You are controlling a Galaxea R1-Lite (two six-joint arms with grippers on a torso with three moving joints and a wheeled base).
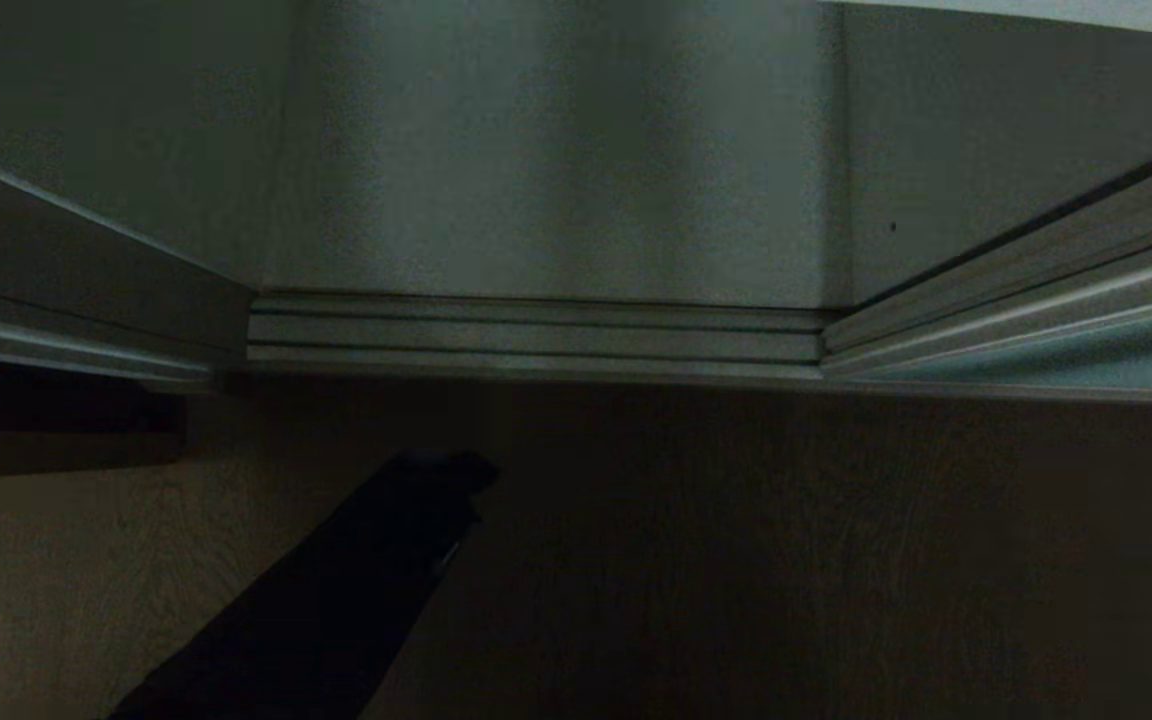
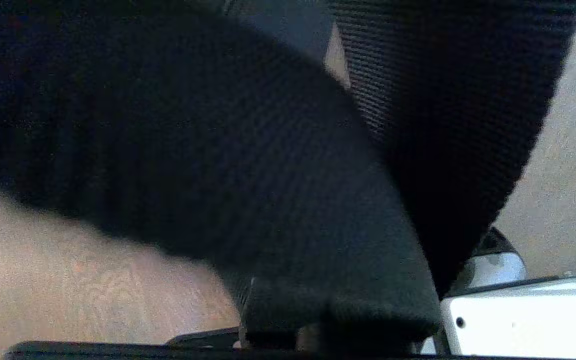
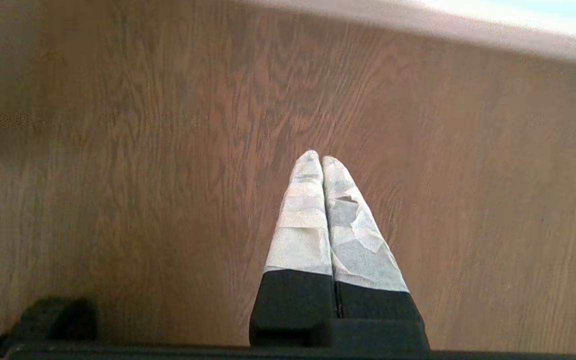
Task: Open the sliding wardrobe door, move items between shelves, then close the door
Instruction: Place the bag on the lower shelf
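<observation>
The head view looks steeply down at the wardrobe's foot: the bottom track (image 1: 536, 335) runs across the middle, the pale floor of the wardrobe (image 1: 556, 160) beyond it and wood floor (image 1: 786, 560) in front. The door (image 1: 1086, 350), frosted glass in a silver frame, shows only as a slanting strip at the right end of the track, so the opening looks clear. A second framed panel (image 1: 66, 340) slants in at the left end.

A dark shape (image 1: 441, 480) reaches in from the lower left, just short of the track over the wood floor. The left gripper has hold of black woven fabric: in the left wrist view the bag (image 2: 248, 200) fills nearly everything, with a ribbed strap (image 2: 443, 100) hanging across the far side. The bag seems to hang from the grip low above the floor, probably being carried between shelves, so the door would stay open until that is done. In the head view the bag cannot be told from the arm, and the jaws themselves are buried under the fabric.

No shelf is plainly visible, nor any other item. The right gripper (image 3: 322, 165) hangs parked over bare wood floor, taped jaws pressed together and empty, outside the head view
</observation>
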